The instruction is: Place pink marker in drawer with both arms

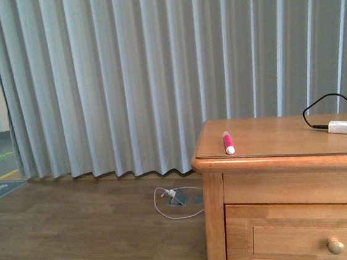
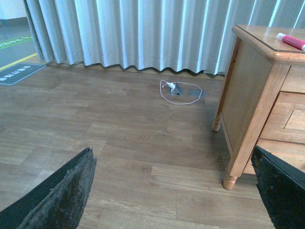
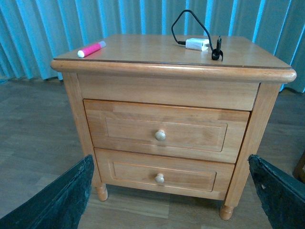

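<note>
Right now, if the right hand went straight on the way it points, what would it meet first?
Most likely the front of the dresser: the right hand, open, faces the top drawer and the lower drawer. Which it reaches first is unclear; nothing stands between.

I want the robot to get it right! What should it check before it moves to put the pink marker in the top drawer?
1. Top drawer open: not ok, it is shut.
2. Pink marker free to grab: ok, it lies alone on the dresser top.
3. Left gripper ready: ok, jaws wide apart and empty.
4. Right gripper ready: ok, jaws wide apart and empty.
5. White adapter out of the way: ok, well apart from the marker.
6. Room inside the drawer: cannot tell.
</note>
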`<state>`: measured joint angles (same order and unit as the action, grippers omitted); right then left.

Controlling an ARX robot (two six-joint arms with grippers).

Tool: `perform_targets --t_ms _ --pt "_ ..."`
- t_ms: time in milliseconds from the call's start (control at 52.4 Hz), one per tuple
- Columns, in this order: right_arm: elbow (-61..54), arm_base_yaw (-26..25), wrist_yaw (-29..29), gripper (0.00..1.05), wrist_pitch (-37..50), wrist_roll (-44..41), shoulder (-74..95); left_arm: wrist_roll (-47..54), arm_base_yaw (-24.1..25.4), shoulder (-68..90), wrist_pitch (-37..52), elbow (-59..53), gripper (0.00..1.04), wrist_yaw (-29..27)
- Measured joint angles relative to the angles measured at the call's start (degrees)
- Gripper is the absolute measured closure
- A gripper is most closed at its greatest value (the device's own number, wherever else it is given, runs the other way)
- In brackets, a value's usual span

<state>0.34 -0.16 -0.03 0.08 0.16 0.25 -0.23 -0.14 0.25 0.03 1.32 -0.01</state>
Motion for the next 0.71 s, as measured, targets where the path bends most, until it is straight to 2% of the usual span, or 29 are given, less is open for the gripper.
perform_targets --t_ms 706 --pt "0.0 0.0 -0.02 0.08 0.0 0.0 0.0 0.0 0.0 0.0 0.0 0.0 0.06 0.0"
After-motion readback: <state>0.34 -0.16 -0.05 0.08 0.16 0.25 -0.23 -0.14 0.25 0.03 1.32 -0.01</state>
